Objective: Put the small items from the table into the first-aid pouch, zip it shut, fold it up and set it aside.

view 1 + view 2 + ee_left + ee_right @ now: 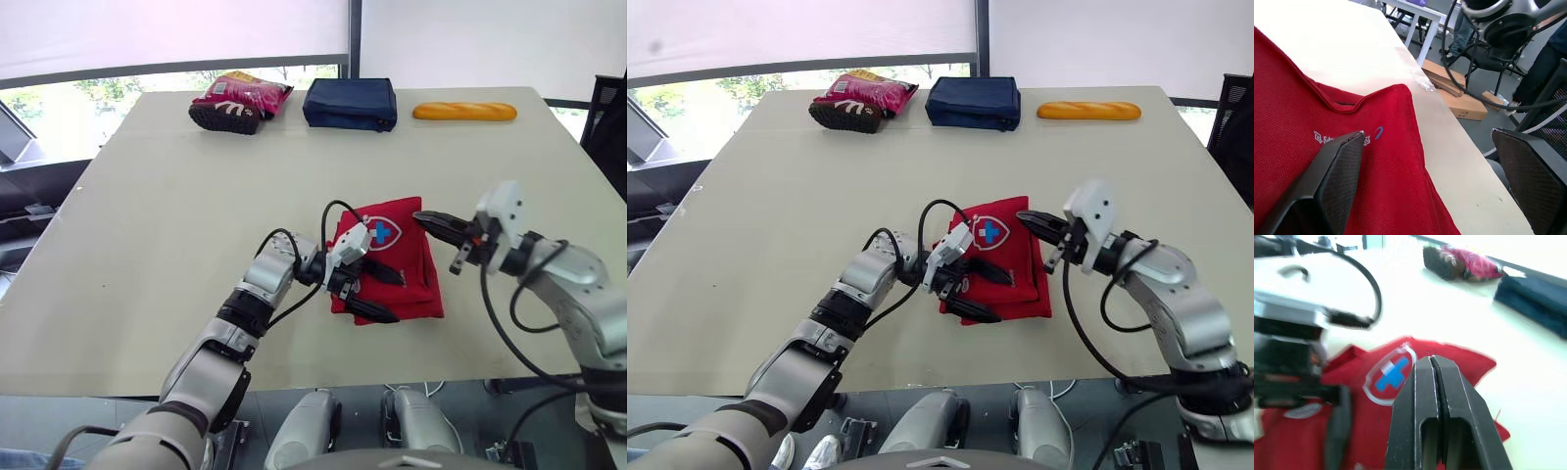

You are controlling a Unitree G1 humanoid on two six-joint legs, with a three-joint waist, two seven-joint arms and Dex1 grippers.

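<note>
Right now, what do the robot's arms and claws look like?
The left arm and right arm are rounded silver-grey segments with black joints. Thin black cables loop beside each forearm. A white boxy block caps each wrist. The left gripper and right gripper each have two long black fingers.

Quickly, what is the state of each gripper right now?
Left gripper: open, spread over the red pouch, holding nothing.
Right gripper: shut, holding nothing.
</note>
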